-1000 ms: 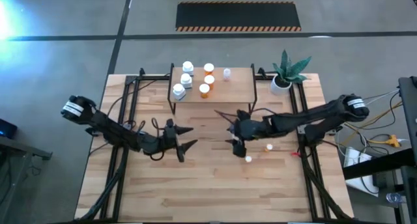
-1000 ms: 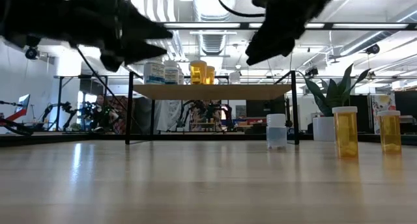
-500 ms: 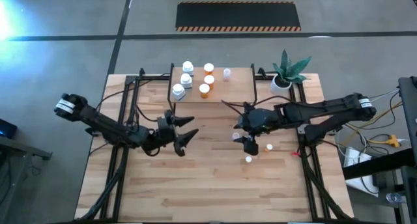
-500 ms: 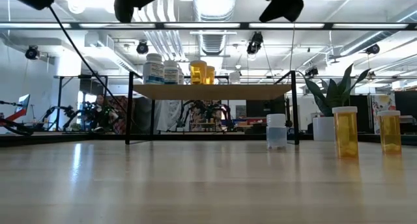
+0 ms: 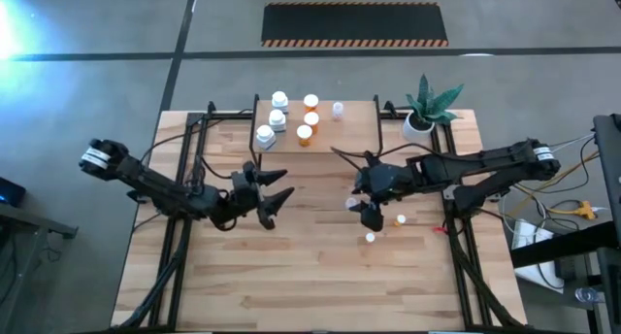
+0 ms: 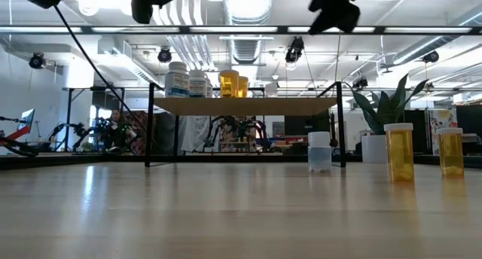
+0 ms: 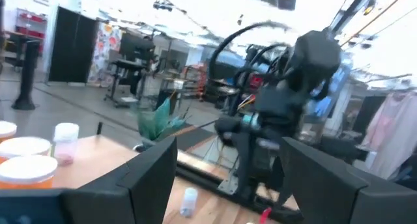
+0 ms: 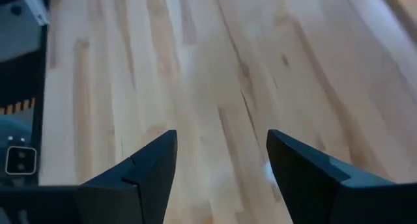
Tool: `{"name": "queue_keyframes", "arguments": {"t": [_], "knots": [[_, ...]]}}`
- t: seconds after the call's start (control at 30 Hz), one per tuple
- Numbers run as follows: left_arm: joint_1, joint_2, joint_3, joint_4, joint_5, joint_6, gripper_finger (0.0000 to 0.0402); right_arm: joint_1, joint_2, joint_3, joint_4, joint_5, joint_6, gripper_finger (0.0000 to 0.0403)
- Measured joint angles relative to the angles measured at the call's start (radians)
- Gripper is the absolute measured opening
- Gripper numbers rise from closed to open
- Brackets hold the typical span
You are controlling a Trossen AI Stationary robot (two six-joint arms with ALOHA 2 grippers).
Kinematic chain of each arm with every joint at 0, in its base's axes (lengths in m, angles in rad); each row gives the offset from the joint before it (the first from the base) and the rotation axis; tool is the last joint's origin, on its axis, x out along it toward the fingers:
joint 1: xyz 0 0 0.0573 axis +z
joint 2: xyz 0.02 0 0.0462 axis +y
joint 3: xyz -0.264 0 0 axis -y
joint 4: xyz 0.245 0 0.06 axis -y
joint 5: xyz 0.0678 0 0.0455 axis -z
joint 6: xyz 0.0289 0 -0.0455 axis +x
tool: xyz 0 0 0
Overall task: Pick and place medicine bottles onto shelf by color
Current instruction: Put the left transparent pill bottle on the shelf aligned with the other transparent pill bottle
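The shelf (image 5: 357, 130) stands at the table's far middle. On it stand three white bottles (image 5: 277, 118), three orange bottles (image 5: 310, 118) and one small pale bottle (image 5: 338, 109). Two orange bottles (image 6: 399, 152) and a small clear bottle (image 6: 319, 152) stand upright on the tabletop, right of centre. My left gripper (image 5: 287, 183) is open and empty, high above the table's middle, left of centre. My right gripper (image 5: 364, 213) is open and empty, high above the loose bottles; its fingers (image 8: 150, 165) point down at bare wood.
A white pot with a green plant (image 5: 427, 106) stands at the far right corner, beside the shelf. Black frame rails (image 5: 184, 179) run along the table's left and right sides. Bare wood lies along the near half of the table (image 5: 310, 285).
Both grippers have risen, almost out of the top of the low view. My left gripper has gone a little toward the far edge. My right gripper has gone a little toward the table's right edge. The bottles have stayed where they were.
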Motion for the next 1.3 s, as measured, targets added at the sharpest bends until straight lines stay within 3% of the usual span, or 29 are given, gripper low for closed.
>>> {"name": "queue_keyframes", "arguments": {"t": [0.13,0.2,0.27,0.43,0.63,1.3], "knots": [[0.0,-0.053,-0.016,-0.058,0.155,-0.011,0.0254,0.0,0.0,0.0,-0.1,0.0,0.086,0.0228],[-0.001,-0.094,-0.016,-0.151,0.246,-0.082,0.0254,0.0,0.0,0.0,-0.139,-0.006,0.113,0.0228],[-0.001,-0.135,-0.016,-0.259,0.272,-0.16,0.0254,0.0,0.005,-0.004,-0.143,-0.006,0.114,0.0228],[0.005,-0.193,-0.018,-0.507,0.263,-0.209,0.0254,-0.001,0.051,-0.052,-0.129,0.003,0.038,0.0226],[0.005,-0.199,-0.023,-0.635,0.242,-0.374,0.0254,-0.031,0.134,-0.149,-0.029,0.001,-0.039,0.0226],[0.005,-0.137,0.02,-0.634,0.152,-0.42,0.0254,-0.113,0.375,-0.111,0.04,0.0,-0.079,0.0226]]}}
